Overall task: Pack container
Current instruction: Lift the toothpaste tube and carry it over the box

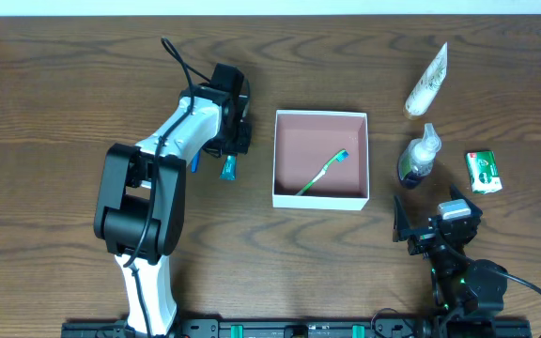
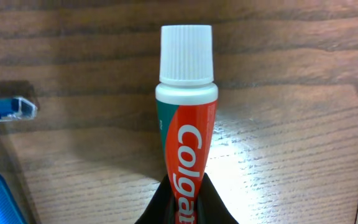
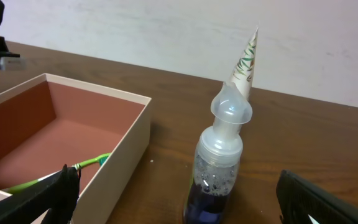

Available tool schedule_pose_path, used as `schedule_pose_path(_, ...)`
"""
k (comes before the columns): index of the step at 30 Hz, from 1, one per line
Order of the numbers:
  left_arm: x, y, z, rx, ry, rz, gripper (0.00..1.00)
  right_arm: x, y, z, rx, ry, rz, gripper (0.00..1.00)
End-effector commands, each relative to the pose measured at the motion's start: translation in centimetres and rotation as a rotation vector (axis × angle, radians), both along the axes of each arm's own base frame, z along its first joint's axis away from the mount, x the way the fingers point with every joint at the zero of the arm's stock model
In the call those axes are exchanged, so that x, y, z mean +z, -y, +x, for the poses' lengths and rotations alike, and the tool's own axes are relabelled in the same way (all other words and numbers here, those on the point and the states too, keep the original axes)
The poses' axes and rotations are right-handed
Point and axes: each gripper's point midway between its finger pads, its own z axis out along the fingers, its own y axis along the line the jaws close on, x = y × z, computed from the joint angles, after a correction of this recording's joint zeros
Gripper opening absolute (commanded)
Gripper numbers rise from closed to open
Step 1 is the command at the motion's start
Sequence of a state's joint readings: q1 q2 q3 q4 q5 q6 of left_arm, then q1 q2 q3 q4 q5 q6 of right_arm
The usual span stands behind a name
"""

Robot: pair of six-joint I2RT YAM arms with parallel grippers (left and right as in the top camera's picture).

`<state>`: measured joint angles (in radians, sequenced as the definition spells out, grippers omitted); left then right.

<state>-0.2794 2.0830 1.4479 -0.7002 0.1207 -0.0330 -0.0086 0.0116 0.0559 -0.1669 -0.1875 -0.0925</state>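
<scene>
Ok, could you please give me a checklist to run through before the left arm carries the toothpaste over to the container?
1. Left gripper shut on the Colgate toothpaste tube: ok.
2. White cap seated on the tube: ok.
3. Bare floor in the container beside the green toothbrush: ok.
4. Tube lifted off the table: cannot tell.
5. Right gripper open and outside the container, near the bottle of blue liquid: ok.
</scene>
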Motion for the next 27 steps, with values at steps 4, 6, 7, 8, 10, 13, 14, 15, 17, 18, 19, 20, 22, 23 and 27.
schedule_pose_path(4,7.1,0.4,1.9,0.019,0.167,-0.052,0.06,-0.1,0.1,0.0,-0.002,0.003,-0.009,0.99)
schedule_pose_path(6,10.0,0.5,1.9,0.017,0.229,-0.070,0.06,-0.1,0.1,0.0,-0.002,0.003,-0.009,0.99)
schedule_pose_path(7,11.7,0.5,1.7,0.016,0.262,-0.081,0.06,-0.1,0.1,0.0,-0.002,0.003,-0.009,0.99)
schedule_pose_path(8,13.2,0.6,1.5,0.018,0.292,-0.092,0.06,-0.1,0.1,0.0,-0.002,0.003,-0.009,0.99)
schedule_pose_path(10,16.1,0.9,1.0,0.016,0.350,-0.124,0.06,-0.1,0.1,0.0,-0.003,0.003,-0.009,0.99)
schedule_pose_path(13,21.0,2.8,-0.7,-0.037,0.438,-0.224,0.06,-0.1,0.1,0.0,-0.002,0.003,-0.009,0.99)
schedule_pose_path(14,22.0,3.5,-1.3,-0.056,0.457,-0.248,0.05,-0.1,0.1,0.0,-0.002,0.003,-0.009,0.99)
schedule_pose_path(15,22.9,4.2,-1.9,-0.077,0.471,-0.267,0.06,-0.1,0.1,0.0,-0.002,0.003,-0.009,0.99)
schedule_pose_path(17,23.9,5.8,-3.0,-0.114,0.485,-0.293,0.06,-0.1,0.1,0.0,-0.003,0.003,-0.009,0.99)
schedule_pose_path(18,24.0,6.8,-3.5,-0.132,0.481,-0.304,0.06,-0.1,0.1,0.0,-0.002,0.003,-0.009,0.99)
schedule_pose_path(19,23.9,7.7,-4.0,-0.152,0.476,-0.311,0.06,-0.1,0.1,0.0,-0.002,0.003,-0.009,0.99)
schedule_pose_path(20,23.6,8.7,-4.5,-0.177,0.464,-0.315,0.06,-0.1,0.1,0.0,-0.002,0.003,-0.009,0.99)
schedule_pose_path(22,22.9,10.6,-5.2,-0.206,0.441,-0.325,0.06,-0.1,0.1,0.0,-0.002,0.003,-0.009,0.99)
schedule_pose_path(23,22.5,11.6,-5.4,-0.213,0.429,-0.333,0.06,-0.1,0.1,0.0,-0.002,0.003,-0.009,0.99)
schedule_pose_path(27,21.0,14.3,-5.5,-0.226,0.402,-0.355,0.06,-0.1,0.1,0.0,-0.002,0.003,-0.009,0.99)
